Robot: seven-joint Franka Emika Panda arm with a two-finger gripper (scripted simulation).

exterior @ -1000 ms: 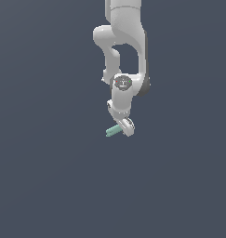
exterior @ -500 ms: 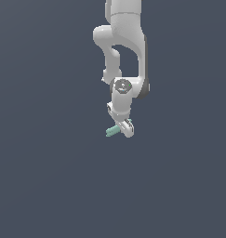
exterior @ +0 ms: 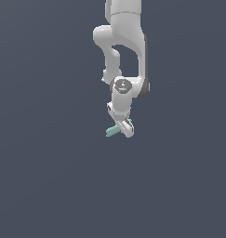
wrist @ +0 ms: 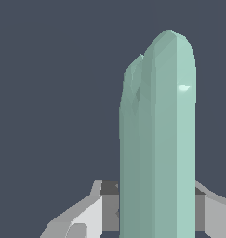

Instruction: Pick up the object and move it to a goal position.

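The object (exterior: 112, 131) is a small pale teal-green ridged rod. It sticks out toward the exterior view's left from my white gripper (exterior: 122, 127), which is shut on its other end. In the wrist view the object (wrist: 158, 139) fills the frame as a tall pale green column rising between the two grey fingers (wrist: 89, 216). The far end of the rod is free and lies on the grey-blue surface. The white arm comes down from above in the exterior view.
A plain dark grey-blue background surrounds the arm (exterior: 126, 42) in both views. No other objects, containers or edges show.
The wrist has turned and dropped slightly. The gripper and the rod have stayed at almost the same spot, and the rod is now held.
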